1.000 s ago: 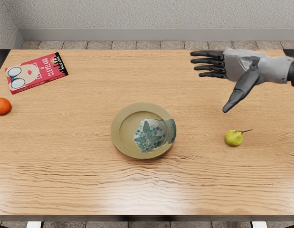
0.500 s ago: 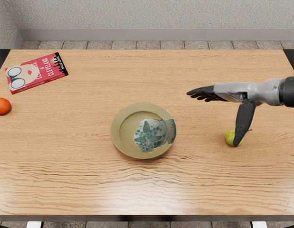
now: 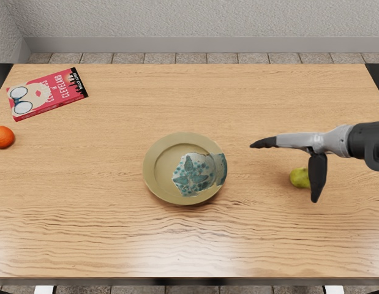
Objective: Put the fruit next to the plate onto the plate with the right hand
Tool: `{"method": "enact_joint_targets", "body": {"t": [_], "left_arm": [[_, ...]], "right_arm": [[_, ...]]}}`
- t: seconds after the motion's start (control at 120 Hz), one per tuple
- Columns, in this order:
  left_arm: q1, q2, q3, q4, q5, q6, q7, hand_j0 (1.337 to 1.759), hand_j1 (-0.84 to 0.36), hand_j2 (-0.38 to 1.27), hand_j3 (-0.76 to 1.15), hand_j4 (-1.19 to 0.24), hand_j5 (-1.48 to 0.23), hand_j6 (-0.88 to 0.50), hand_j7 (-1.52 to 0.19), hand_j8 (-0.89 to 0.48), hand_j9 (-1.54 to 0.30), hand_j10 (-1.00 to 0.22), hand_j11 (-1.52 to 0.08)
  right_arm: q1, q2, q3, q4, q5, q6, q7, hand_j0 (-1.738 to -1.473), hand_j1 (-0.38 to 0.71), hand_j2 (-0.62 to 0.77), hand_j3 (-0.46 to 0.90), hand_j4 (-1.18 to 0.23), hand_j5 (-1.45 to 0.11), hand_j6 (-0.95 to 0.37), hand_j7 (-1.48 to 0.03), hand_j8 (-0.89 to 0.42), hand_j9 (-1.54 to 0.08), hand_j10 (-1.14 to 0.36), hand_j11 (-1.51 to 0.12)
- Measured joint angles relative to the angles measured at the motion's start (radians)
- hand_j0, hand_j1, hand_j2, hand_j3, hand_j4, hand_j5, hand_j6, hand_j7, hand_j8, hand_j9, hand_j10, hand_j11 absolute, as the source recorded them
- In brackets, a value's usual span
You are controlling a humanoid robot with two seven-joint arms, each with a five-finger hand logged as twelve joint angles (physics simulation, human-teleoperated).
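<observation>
We saw the right hand [image 3: 301, 146] reaching in from the right edge, low over the wooden table [image 3: 177, 104]. It lay flat and edge-on to us, its fingers [image 3: 262, 144] stretched straight toward the plate and its thumb [image 3: 316, 179] hanging down. The hand was spread and held nothing.

The pear [image 3: 299, 177], small and yellow-green, lay on the bare table right of the plate [image 3: 153, 165] and apart from it. It sat just under the palm, and the thumb crossed in front of its right side, hiding part of it. We could not tell whether thumb and pear touched.

The tan plate, with a teal pattern on its right half, held no fruit. An orange [image 3: 2, 136] lay at the far left edge and a red book [image 3: 46, 92] at the back left corner, both well away from the hand.
</observation>
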Motion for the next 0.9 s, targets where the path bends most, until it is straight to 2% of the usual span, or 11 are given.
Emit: {"method": "enact_joint_targets", "body": {"t": [0.092,0.283,0.592,0.9], "left_arm": [[0.001,0.000,0.000,0.000,0.000,0.000,0.000,1.658,0.35,0.00,0.00,0.00,0.00,0.00,0.00,0.00,0.00,0.00,0.00],[0.000,0.000,0.000,0.000,0.000,0.000,0.000,1.658,0.35,0.00,0.00,0.00,0.00,0.00,0.00,0.00,0.00,0.00,0.00],[0.001,0.000,0.000,0.000,0.000,0.000,0.000,1.658,0.35,0.00,0.00,0.00,0.00,0.00,0.00,0.00,0.00,0.00,0.00],[0.000,0.000,0.000,0.000,0.000,0.000,0.000,1.658,0.35,0.00,0.00,0.00,0.00,0.00,0.00,0.00,0.00,0.00,0.00]], "right_arm": [[-0.002,-0.027,-0.005,0.014,-0.013,-0.001,-0.011,-1.658,-0.27,-0.01,0.00,-0.07,-0.09,-0.08,-0.09,-0.07,-0.09,-0.07,-0.09],[-0.004,-0.064,-0.001,0.029,-0.020,-0.006,-0.018,-1.658,-0.16,-0.03,0.00,-0.17,-0.21,-0.17,-0.21,-0.17,-0.21,-0.16,-0.21],[-0.017,-0.066,-0.005,0.033,-0.051,-0.073,-0.019,-1.658,0.08,-0.07,0.00,-0.37,-0.47,-0.37,-0.47,-0.37,-0.47,-0.37,-0.47],[-0.092,-0.065,-0.009,0.034,-0.146,-0.179,-0.016,-1.658,0.15,-0.08,0.00,-0.43,-0.55,-0.43,-0.55,-0.43,-0.55,-0.43,-0.55]]}}
